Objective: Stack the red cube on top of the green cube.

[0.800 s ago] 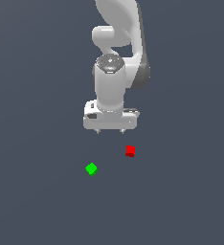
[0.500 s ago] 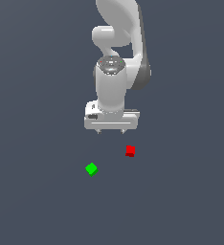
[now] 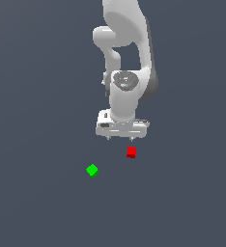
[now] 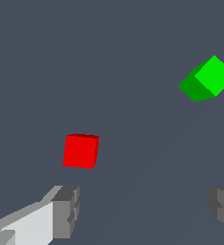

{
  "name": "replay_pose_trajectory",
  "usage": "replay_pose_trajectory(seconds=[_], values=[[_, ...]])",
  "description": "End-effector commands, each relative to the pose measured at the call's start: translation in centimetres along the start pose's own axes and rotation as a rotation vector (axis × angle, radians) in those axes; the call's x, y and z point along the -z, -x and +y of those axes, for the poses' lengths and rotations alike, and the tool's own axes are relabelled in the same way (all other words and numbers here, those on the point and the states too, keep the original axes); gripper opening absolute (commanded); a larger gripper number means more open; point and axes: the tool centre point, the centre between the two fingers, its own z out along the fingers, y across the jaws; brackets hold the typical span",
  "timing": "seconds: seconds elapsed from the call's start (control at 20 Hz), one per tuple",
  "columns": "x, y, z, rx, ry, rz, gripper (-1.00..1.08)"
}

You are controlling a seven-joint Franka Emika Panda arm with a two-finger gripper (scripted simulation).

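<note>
Red cube [image 4: 81, 150] is being approached, not yet grasped; the pincer [image 3: 121, 138] is spread, empty, and must be centred, then lowered.

Flat, matt, untextured faces on the red cube [image 4: 80, 151] and the green cube [image 4: 207, 79], like plain plastic. Smooth white shell with a soft sheen on the arm [image 3: 127, 53] and the gripper [image 3: 120, 137]; dull grey pads [image 4: 66, 212] with fine ridges. Even, matt dark grey-blue on the ground [image 3: 37, 96], with no grain
</note>
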Motion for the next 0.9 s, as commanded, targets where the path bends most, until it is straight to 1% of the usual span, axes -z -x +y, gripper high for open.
replay_pose_trajectory(seconds=[0.0, 0.2, 0.4, 0.6, 0.85], values=[[-1.6, 0.0, -1.6, -0.024, -0.001, -0.006, 1.00], [-3.9, -0.2, -3.8, -0.059, -0.003, -0.013, 1.00], [-5.5, -0.5, -5.3, -0.084, -0.004, -0.019, 1.00], [-6.3, -0.7, -6.1, -0.097, -0.005, -0.021, 1.00], [-6.4, -0.7, -6.2, -0.097, -0.005, -0.022, 1.00]])
